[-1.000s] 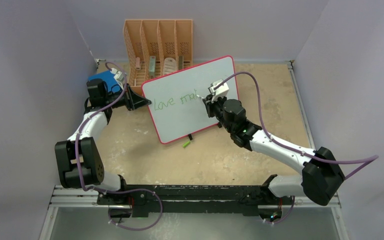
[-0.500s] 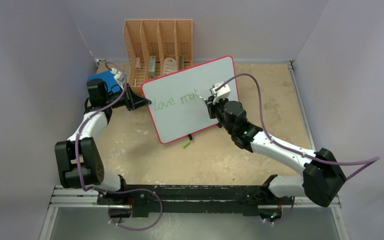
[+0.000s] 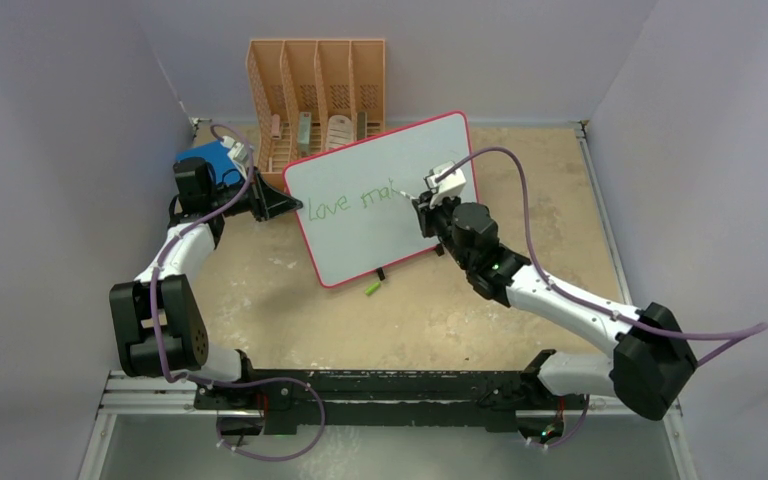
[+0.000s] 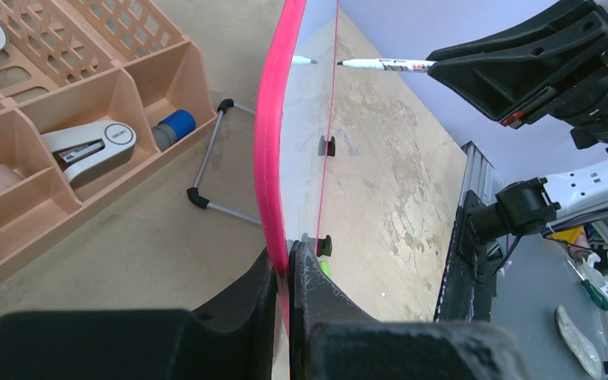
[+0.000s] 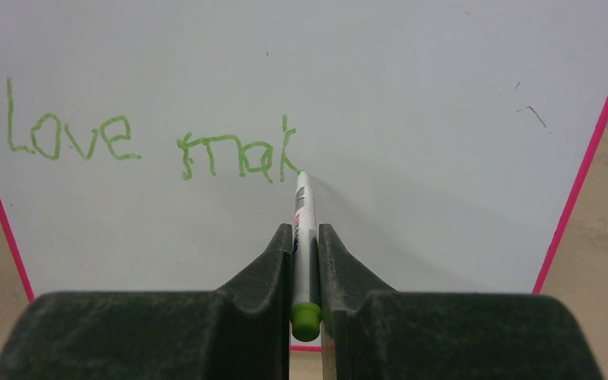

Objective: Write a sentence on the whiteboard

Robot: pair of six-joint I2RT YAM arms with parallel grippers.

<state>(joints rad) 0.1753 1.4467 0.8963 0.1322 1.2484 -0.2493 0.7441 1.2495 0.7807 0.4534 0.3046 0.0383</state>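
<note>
Behind whiteboard [image 4: 269, 158], wire stand [image 4: 208, 150], unseen overhead

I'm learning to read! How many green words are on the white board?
2. Green handwritten "love" sits at the left of the glossy pink-rimmed whiteboard; unfinished "mak" to its right, at the tip of the white marker pen. None seem hidden.

- A mottled tan table [image 3: 540, 170].
- An orange slotted organizer [image 3: 316, 60] at its far edge.
- A blue book [image 3: 210, 158] left of the organizer.
- The whiteboard [image 3: 360, 250] stands mid-table.
- A small green cap [image 3: 371, 289] lies just before the board's near edge.
</note>
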